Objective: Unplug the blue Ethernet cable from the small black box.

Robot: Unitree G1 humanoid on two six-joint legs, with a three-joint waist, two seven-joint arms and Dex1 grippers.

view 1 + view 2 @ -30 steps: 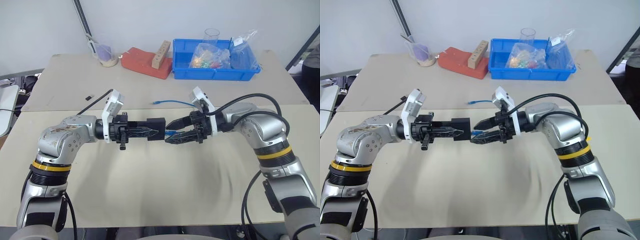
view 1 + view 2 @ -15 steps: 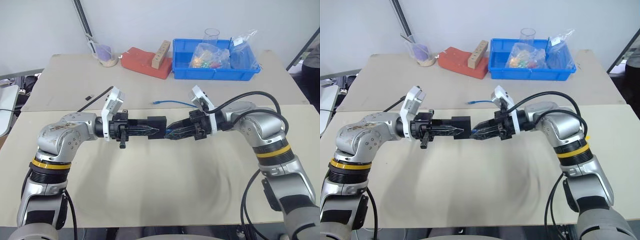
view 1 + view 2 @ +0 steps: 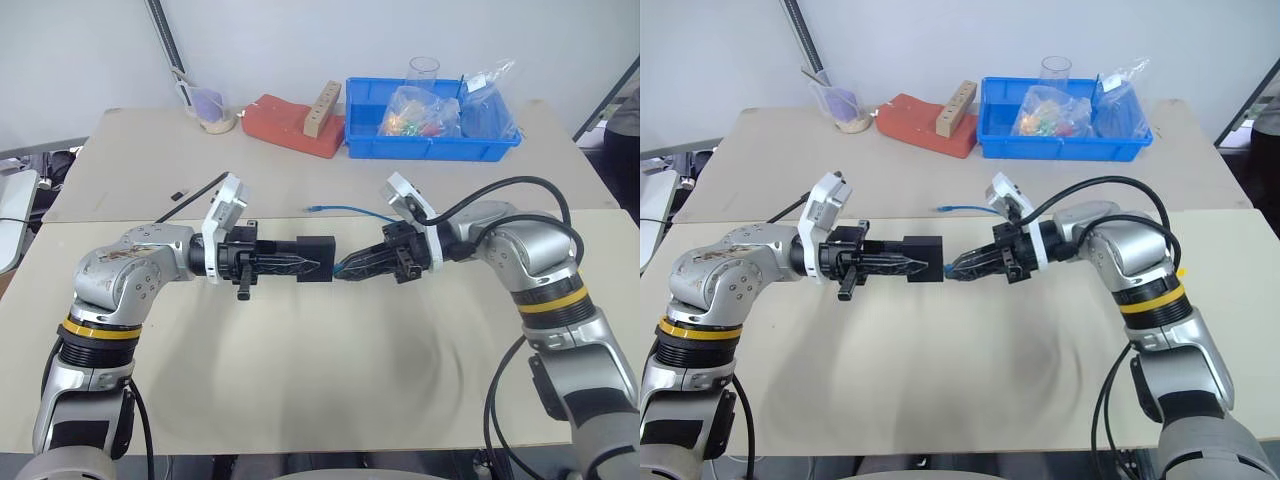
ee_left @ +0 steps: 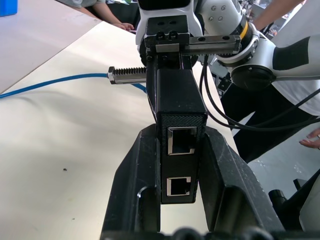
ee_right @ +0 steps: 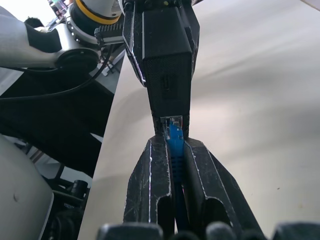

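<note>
The left gripper (image 3: 300, 264) is clamped on the small black box (image 3: 314, 259), holding it above the table (image 3: 300, 400) between the two arms. In the left wrist view the box (image 4: 180, 145) sits between the black fingers (image 4: 135, 185) with two ports facing the camera.

The right gripper (image 3: 345, 271) meets the box from the opposite side and is closed on the blue Ethernet cable (image 5: 173, 145) — its fingers (image 5: 152, 180) pinch the cord just behind the clear plug, which is seated in the box's port. The rest of the cable (image 3: 345, 208) trails back across the table, its free end lying on the surface.

A blue bin (image 3: 430, 145) and a red block (image 3: 290, 125) stand along the far edge.
</note>
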